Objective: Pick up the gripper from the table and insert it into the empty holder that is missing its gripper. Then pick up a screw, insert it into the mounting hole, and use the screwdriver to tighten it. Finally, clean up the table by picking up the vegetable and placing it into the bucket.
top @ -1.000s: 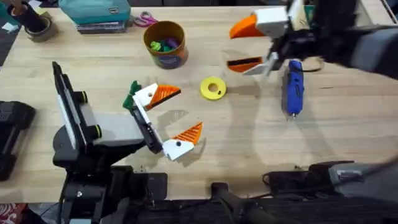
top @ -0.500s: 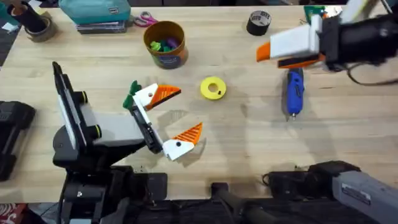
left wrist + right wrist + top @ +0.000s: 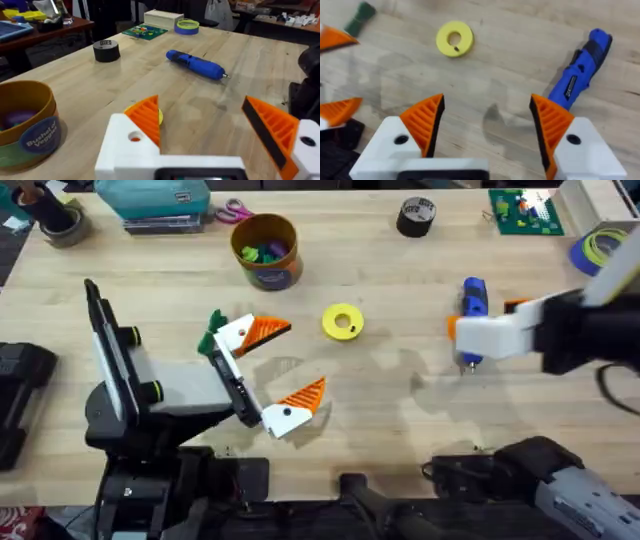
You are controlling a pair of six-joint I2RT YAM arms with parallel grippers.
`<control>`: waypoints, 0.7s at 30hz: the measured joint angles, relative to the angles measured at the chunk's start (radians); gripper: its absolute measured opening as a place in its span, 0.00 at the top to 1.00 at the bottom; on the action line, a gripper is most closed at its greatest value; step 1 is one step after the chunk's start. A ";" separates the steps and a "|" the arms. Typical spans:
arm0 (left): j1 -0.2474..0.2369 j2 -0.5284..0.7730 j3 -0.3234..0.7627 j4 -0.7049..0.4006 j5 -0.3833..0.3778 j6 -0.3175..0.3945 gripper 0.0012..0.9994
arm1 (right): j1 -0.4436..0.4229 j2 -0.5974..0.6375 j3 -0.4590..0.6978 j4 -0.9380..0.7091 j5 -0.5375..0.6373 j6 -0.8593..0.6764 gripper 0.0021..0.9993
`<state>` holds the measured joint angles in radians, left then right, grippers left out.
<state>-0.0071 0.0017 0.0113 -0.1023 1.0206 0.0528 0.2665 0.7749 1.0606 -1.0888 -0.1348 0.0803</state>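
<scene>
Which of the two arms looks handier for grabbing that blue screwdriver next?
Probably the right. Its open fingers hang just beside the screwdriver, while the left arm's fingers sit across the table near the green vegetable.

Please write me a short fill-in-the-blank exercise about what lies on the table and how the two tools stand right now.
1. The yellow ring lies between the left tool and the blue ____.
2. The green vegetable lies on the table, not yet in the ____.
3. The right tool is open, its orange-tipped fingers holding ____.
4. The black tape roll sits near the table's ____ edge in the overhead view.

Missing words: screwdriver; bucket; nothing; far
</scene>
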 joint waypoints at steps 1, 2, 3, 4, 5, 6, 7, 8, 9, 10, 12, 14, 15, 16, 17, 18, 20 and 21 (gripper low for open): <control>0.000 0.000 0.000 0.000 0.000 0.000 0.01 | 0.000 -0.002 -0.024 0.006 0.003 -0.006 0.00; 0.000 0.000 0.000 0.000 0.000 0.000 0.01 | 0.000 -0.003 -0.044 0.011 0.007 -0.011 0.00; 0.000 0.000 0.000 0.000 0.000 0.000 0.01 | 0.000 -0.003 -0.057 0.014 0.008 -0.015 0.00; 0.000 0.000 0.000 0.000 0.000 0.000 0.01 | 0.000 -0.004 -0.066 0.017 0.009 -0.019 0.00; 0.000 0.000 0.000 0.000 0.000 0.000 0.01 | 0.000 -0.006 -0.072 0.021 0.011 -0.024 0.00; 0.000 0.000 0.000 0.000 0.000 0.000 0.01 | 0.000 -0.008 -0.075 0.023 0.011 -0.031 0.00; 0.000 0.000 0.000 0.000 0.000 0.000 0.01 | 0.000 -0.012 -0.075 0.025 0.012 -0.036 0.00; 0.000 0.000 0.000 0.000 0.000 0.000 0.01 | 0.000 -0.015 -0.075 0.027 0.014 -0.040 0.00; 0.000 0.000 0.000 0.000 0.000 0.000 0.01 | 0.000 -0.017 -0.075 0.029 0.014 -0.043 0.00; 0.000 0.000 0.000 0.000 0.000 0.000 0.01 | 0.000 -0.020 -0.075 0.031 0.015 -0.045 0.00; 0.000 0.000 0.000 0.000 0.000 0.000 0.01 | 0.000 -0.023 -0.077 0.035 0.015 -0.050 0.00; 0.000 0.000 0.000 0.000 0.000 0.000 0.01 | 0.000 -0.022 -0.077 0.037 0.015 -0.052 0.00; 0.000 0.000 0.000 0.000 0.000 0.000 0.01 | 0.000 -0.020 -0.078 0.038 0.014 -0.052 0.00; 0.000 0.000 0.000 0.000 0.000 0.000 0.01 | 0.000 -0.015 -0.078 0.041 0.013 -0.052 0.00; 0.000 0.000 0.000 0.000 0.000 0.000 0.01 | 0.000 -0.006 -0.078 0.047 0.009 -0.052 0.00; 0.000 0.000 0.000 0.000 0.000 0.000 0.01 | 0.000 0.010 -0.078 0.056 0.003 -0.052 0.00; 0.000 0.000 0.000 0.000 0.000 0.000 0.01 | 0.006 0.052 -0.078 0.081 -0.012 -0.051 0.00; 0.000 0.000 0.000 0.000 0.000 0.000 0.01 | 0.015 0.082 -0.078 0.098 -0.017 -0.051 0.00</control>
<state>-0.0071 0.0017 0.0113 -0.1024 1.0206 0.0528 0.2811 0.8571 0.9829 -0.9913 -0.1518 0.0288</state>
